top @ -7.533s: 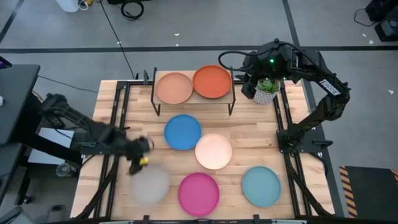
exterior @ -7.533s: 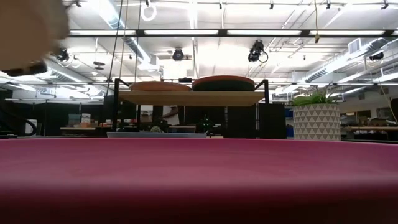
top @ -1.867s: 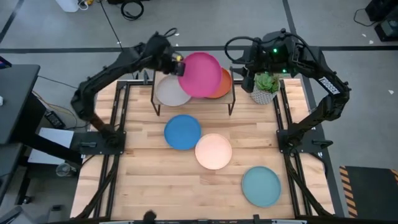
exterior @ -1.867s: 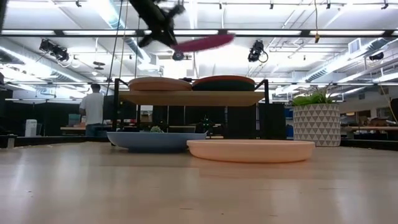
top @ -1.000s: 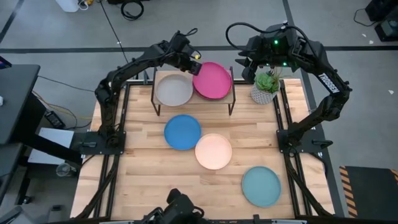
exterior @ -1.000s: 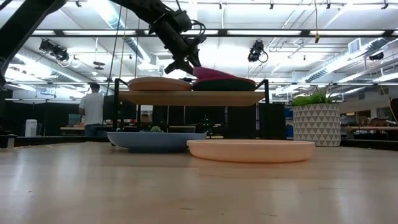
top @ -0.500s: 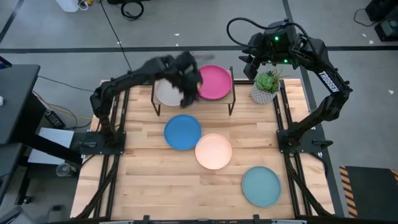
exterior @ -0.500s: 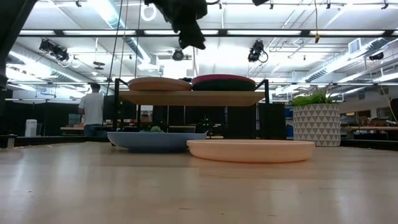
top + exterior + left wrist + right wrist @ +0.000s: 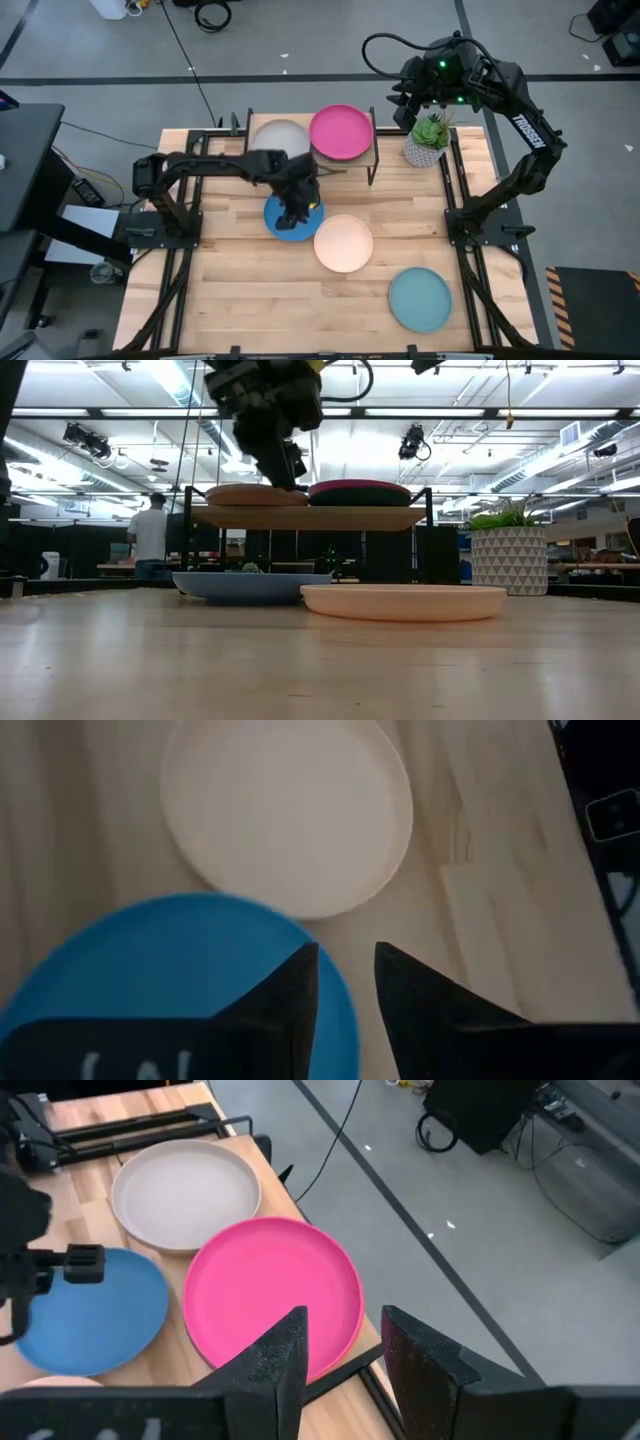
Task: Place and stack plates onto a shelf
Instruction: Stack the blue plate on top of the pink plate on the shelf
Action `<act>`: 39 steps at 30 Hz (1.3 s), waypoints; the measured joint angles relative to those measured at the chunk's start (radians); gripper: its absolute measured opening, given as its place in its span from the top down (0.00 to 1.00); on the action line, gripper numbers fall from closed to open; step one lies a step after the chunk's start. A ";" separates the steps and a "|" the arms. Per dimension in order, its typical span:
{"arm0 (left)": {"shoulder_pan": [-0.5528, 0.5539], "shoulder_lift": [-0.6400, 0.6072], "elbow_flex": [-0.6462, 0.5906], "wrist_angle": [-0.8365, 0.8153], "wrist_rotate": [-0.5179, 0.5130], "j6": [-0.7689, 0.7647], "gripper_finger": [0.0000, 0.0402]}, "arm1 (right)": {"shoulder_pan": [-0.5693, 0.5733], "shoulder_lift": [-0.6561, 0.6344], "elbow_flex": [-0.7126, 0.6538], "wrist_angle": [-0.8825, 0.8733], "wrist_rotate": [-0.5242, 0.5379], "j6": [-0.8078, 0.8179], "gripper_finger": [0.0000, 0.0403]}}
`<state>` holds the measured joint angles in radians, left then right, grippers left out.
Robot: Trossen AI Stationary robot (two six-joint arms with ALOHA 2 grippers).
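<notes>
My left gripper [image 9: 292, 212] [image 9: 345, 960] is open and hangs above the blue plate [image 9: 300, 228] [image 9: 150, 970], near the plate's middle; it touches nothing. The blue and cream plates lie flat on the table. The magenta plate [image 9: 340, 133] [image 9: 272, 1295] lies flat on the right half of the shelf [image 9: 310, 517], over the orange one, which is mostly hidden. The grey plate [image 9: 281, 138] lies on the shelf's left half over the tan one [image 9: 255, 495]. My right gripper [image 9: 402, 102] [image 9: 340, 1330] is open, high beside the shelf's right end.
A light teal plate [image 9: 420, 298] lies near the table's near right corner. A potted plant [image 9: 427, 140] [image 9: 508, 550] stands right of the shelf, under my right arm. Bare wood lies on the table's near left part. A person [image 9: 152, 535] stands in the room behind.
My left gripper let go of the magenta plate, which was tilted and now lies flat on the shelf's right stack. The gripper rose off the shelf, drew back toward the table's near edge and now hangs over the blue plate.
</notes>
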<state>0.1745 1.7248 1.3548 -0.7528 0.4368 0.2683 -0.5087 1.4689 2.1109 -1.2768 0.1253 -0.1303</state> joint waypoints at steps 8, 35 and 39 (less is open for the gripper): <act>-0.121 -0.013 -0.203 0.161 -0.121 -0.108 0.74 | 0.000 0.000 0.000 -0.010 -0.022 0.002 0.66; -0.298 0.051 -0.317 0.244 -0.505 -0.354 0.68 | 0.003 0.000 0.000 -0.017 -0.045 -0.004 0.66; -0.303 0.061 -0.317 0.246 -0.539 -0.352 0.71 | 0.003 -0.002 0.000 -0.035 -0.045 -0.021 0.66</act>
<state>-0.1280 1.7859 1.0378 -0.5070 -0.1019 -0.0840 -0.5053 1.4670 2.1109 -1.3120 0.0807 -0.1511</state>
